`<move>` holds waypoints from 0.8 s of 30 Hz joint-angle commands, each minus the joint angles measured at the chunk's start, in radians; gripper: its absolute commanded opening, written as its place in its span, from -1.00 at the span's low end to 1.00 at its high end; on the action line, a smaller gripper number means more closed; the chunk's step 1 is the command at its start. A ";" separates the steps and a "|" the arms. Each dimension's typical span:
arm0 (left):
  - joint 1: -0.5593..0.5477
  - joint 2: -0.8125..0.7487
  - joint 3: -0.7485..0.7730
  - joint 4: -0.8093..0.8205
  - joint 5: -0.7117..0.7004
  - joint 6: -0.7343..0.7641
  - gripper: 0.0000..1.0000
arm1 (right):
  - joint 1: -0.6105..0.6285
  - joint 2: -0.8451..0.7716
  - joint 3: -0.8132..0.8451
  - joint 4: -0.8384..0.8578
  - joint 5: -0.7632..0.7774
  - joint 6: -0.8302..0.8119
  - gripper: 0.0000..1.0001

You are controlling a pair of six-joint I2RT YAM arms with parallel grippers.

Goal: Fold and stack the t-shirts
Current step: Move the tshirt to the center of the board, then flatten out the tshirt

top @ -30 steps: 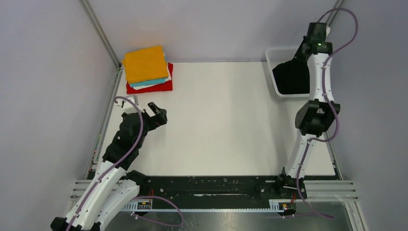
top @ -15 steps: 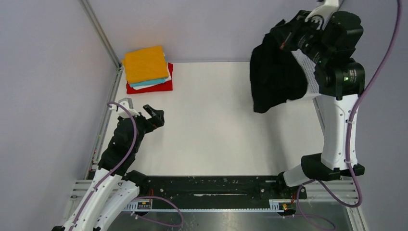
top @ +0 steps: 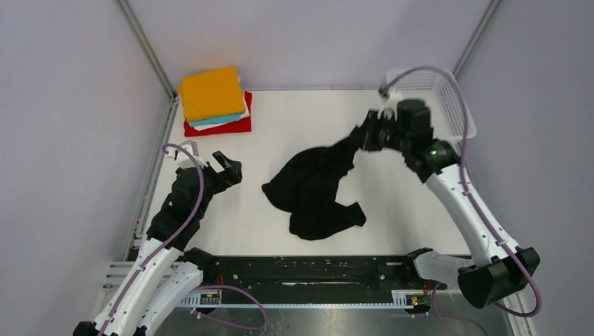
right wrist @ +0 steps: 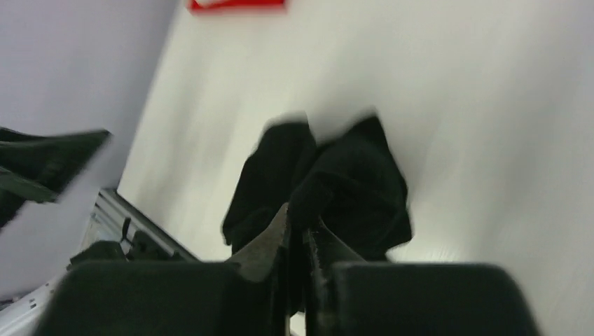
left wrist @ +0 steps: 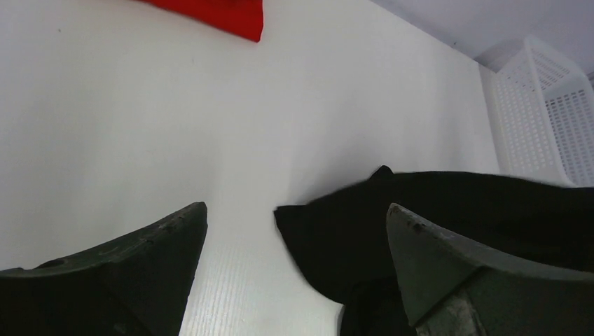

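Note:
The large black t-shirt (top: pixel 314 189) lies crumpled on the middle of the white table, one end lifted toward my right gripper (top: pixel 363 137), which is shut on that end. In the right wrist view the black shirt (right wrist: pixel 336 182) hangs from my closed right gripper (right wrist: pixel 298 220). My left gripper (top: pixel 228 165) is open and empty, left of the shirt; its view shows the black shirt (left wrist: pixel 434 224) ahead between my open fingers (left wrist: pixel 140 252). A folded stack with orange (top: pixel 210 92) on top, then teal, white and red (top: pixel 231 127), sits at the back left.
A white mesh basket (top: pixel 448 98) stands at the back right corner and also shows in the left wrist view (left wrist: pixel 539 105). Metal frame posts run along the table's left edge (top: pixel 157 161). A black rail (top: pixel 308 273) crosses the near edge.
My right arm lifted the black shirt out of the basket, swung it left and down, and most of it now rests on the table. The left arm barely moved.

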 commanded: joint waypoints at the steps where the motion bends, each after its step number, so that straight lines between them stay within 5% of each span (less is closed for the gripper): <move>1: 0.001 0.075 0.029 0.034 0.043 -0.023 0.98 | 0.012 -0.067 -0.464 0.274 0.003 0.134 -0.59; 4: 0.000 0.160 0.045 0.031 0.065 -0.042 0.98 | 0.012 -0.025 -0.613 0.252 0.115 0.141 0.57; 6: 0.000 0.243 0.060 0.021 0.083 -0.059 0.98 | 0.012 -0.032 -0.635 0.174 0.229 0.130 0.93; 13: 0.000 0.473 0.052 0.079 0.176 -0.109 0.98 | 0.013 -0.285 -0.737 0.103 0.401 0.144 0.99; 19: 0.000 0.682 0.070 0.127 0.211 -0.140 0.97 | 0.047 -0.410 -0.844 0.095 0.289 0.137 0.99; 24: -0.007 0.829 0.088 0.161 0.271 -0.157 0.81 | 0.202 -0.392 -0.884 0.139 0.276 0.139 0.99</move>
